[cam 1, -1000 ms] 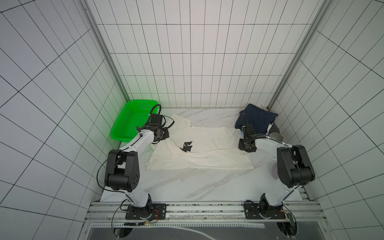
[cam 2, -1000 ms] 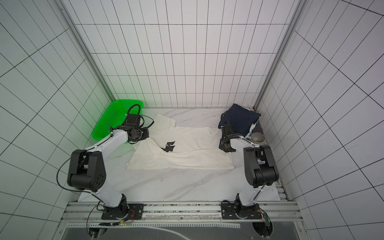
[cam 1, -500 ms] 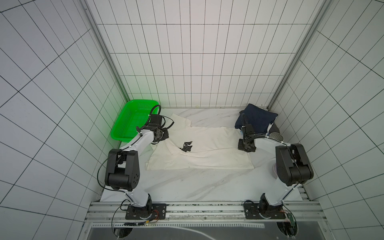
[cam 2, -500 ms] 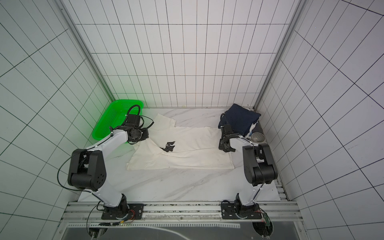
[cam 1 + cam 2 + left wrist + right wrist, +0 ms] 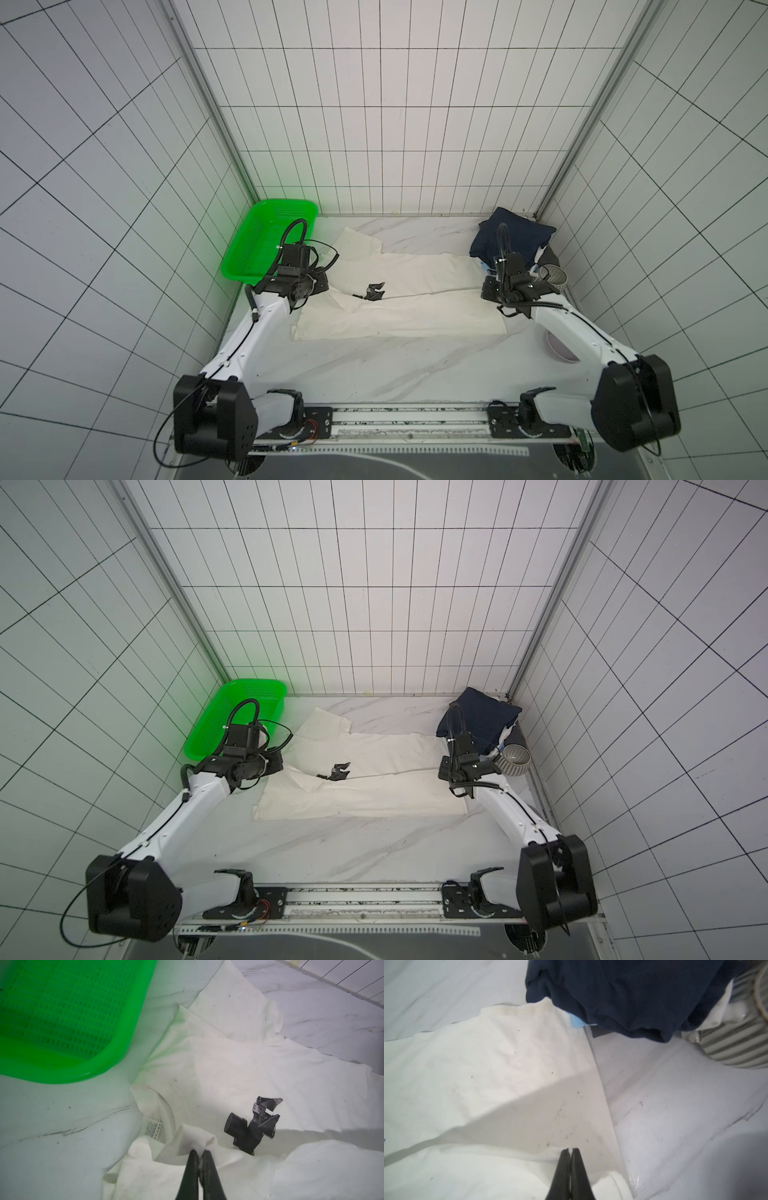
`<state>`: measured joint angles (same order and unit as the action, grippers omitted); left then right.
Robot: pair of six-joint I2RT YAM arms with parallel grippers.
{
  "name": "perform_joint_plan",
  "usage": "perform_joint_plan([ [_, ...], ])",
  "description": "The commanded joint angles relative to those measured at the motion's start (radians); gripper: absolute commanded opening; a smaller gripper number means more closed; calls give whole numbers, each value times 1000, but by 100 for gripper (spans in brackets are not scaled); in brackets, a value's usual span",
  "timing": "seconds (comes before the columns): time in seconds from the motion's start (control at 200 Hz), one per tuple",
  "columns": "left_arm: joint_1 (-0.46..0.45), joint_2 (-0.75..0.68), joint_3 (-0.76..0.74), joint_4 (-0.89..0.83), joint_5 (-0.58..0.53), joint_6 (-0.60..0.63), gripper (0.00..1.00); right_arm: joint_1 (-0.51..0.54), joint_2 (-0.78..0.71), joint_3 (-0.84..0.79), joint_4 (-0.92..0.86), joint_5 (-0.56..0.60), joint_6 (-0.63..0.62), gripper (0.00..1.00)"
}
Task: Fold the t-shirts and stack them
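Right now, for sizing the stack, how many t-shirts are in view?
4: cream shirt spread in the middle; navy shirt in the far-right corner; light-blue shirt and white shirt peeking out beneath it. Others may be hidden underneath.

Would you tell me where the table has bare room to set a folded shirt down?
Widest: the marble between the cream shirt and the front rail. Smaller: the back strip between its sleeve, the wall and the navy shirt. Crowded: beside the green basket, and around the ribbed bowl.

white arm links [image 5: 251,334], black joint housings [image 5: 212,419], looped black cables [image 5: 294,221] (one per wrist), tapered black fingers [image 5: 190,1176]
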<state>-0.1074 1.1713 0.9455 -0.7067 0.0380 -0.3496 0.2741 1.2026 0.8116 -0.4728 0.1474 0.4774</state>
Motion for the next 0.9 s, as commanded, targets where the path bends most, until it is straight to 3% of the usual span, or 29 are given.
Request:
perform_joint_plan([
  [0.0, 6, -133, -25, -78, -5, -26, 0, 40, -126, -111, -124, 1, 110, 0],
  [0.22, 6, -419, -67, -212, 32, -75, 0, 122, -440, -170, -238, -57, 257, 0],
  [0.325, 5, -544, -115, -237, 26, -99, 0, 135, -523, -177, -276, -103, 301, 0],
  [0.42, 5, -585, -119, -264, 10, -118, 0, 135, -545, -162, -337, -73, 313, 0],
  [0.555, 7, -496, -120, -238, 1, -122, 0, 135, -539, -153, -313, 32, 326, 0],
  [0.765, 3, -275, -109, -122, -32, -123, 0, 125, -377, -150, -160, 108, 331, 0],
  [0.895, 6, -124, -100, -37, -54, -109, 0, 52, -304, -132, -128, 147, 300, 0],
])
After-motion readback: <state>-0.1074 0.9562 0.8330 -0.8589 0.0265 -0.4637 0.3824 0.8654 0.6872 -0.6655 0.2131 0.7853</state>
